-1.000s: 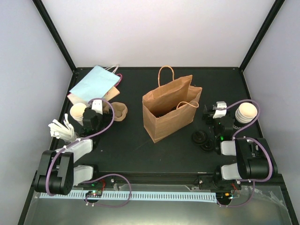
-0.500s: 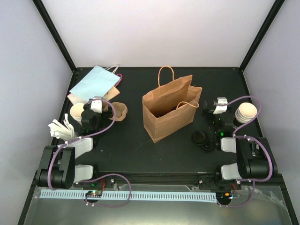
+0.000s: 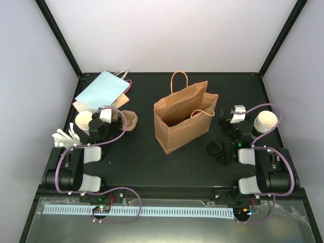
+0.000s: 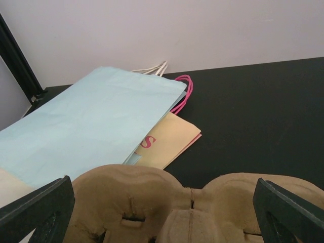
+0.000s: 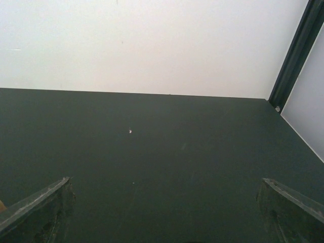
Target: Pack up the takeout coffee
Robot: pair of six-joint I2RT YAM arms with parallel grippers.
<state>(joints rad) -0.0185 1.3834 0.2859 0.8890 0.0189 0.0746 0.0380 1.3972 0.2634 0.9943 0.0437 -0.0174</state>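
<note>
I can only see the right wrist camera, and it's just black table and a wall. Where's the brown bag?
Observer: The brown bag stands upright and open in the middle of the table, left of your right gripper.
Operator: Any cups near me?
Observer: Yes, a stack of cups sits just right of that arm.
Operator: And lids?
Observer: Some black lids lie on the table just left of that arm.

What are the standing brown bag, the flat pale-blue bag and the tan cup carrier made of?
Standing brown bag: kraft paper, matte, creased folds, twisted handles. Flat pale-blue bag: probably smooth matte paper; crisp edges, cord handles. Tan cup carrier: likely moulded pulp; rough fibrous surface, rounded pressed wells.
</note>
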